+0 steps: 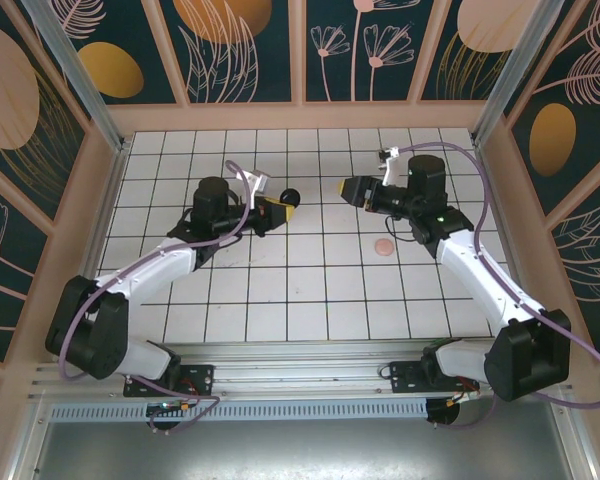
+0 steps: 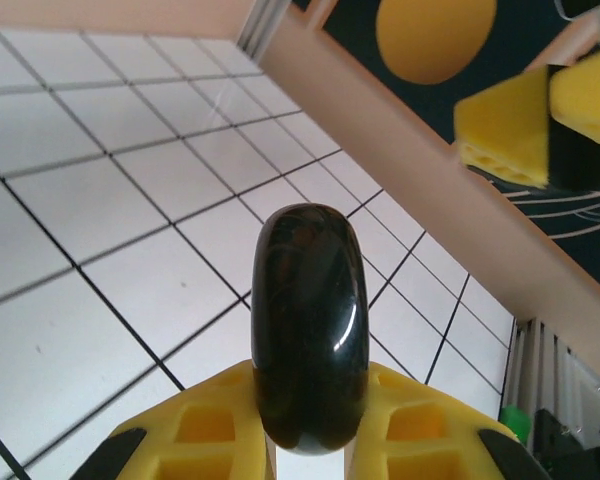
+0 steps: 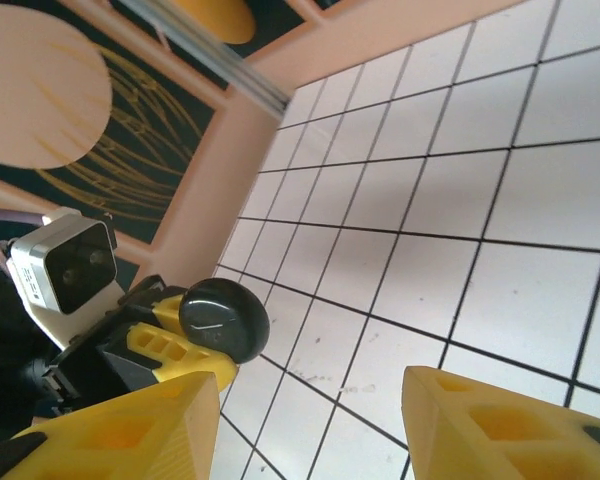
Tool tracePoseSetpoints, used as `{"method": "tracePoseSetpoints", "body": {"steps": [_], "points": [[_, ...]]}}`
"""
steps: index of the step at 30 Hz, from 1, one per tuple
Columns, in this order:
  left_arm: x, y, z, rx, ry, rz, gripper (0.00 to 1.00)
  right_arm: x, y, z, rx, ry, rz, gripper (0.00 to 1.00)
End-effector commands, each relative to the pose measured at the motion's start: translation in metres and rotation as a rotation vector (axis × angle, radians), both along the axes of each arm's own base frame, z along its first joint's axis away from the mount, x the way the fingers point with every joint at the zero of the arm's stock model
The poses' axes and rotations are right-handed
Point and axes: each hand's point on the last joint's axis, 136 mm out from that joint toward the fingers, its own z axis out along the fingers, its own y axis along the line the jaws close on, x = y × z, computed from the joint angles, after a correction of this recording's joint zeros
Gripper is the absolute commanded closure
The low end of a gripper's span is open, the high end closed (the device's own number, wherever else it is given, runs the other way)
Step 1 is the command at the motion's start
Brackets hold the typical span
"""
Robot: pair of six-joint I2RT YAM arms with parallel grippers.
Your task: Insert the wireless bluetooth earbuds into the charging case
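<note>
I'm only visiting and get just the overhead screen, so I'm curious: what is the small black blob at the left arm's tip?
Observer: The left wrist camera shows a glossy black case, rounded, pinched edge-on between the yellow fingers of the left hand.
Operator: Does the other hand hold anything?
Observer: No. Its own camera shows the right hand with fingers apart, bare tiles between them.
Operator: Is the case open?
Observer: From the right wrist it looks like one smooth closed disc, no gap showing.
</note>
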Motion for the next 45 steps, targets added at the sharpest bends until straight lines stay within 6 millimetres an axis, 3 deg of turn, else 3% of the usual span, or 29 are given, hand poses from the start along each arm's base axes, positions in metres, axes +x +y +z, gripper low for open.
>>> {"method": "tracePoseSetpoints", "body": {"steps": [1,7,13,22,26,39,45], "points": [[0.001,-0.013,-0.022,0.033,0.186,0.066,0.99,-0.001,-0.011,-0.004,-0.008,0.026,-0.065,0.49],[0.002,-0.049,-0.049,0.061,0.348,0.094,0.99,-0.011,-0.011,-0.024,0.028,0.082,-0.063,0.50],[0.000,-0.085,-0.083,0.133,0.471,0.099,0.99,-0.016,-0.034,-0.038,-0.012,0.115,-0.190,0.50],[-0.002,-0.131,-0.127,0.226,0.600,0.043,1.00,-0.035,-0.048,-0.052,0.027,0.142,-0.267,0.50],[0.003,-0.140,-0.140,0.246,0.628,0.047,1.00,-0.039,-0.052,-0.056,0.019,0.144,-0.276,0.50],[-0.019,-0.175,-0.160,0.275,0.755,-0.022,0.97,-0.053,-0.076,-0.054,0.012,0.120,-0.390,0.51],[-0.024,-0.177,-0.171,0.291,0.786,-0.026,0.95,-0.068,-0.092,-0.054,0.037,0.102,-0.461,0.51]]}}
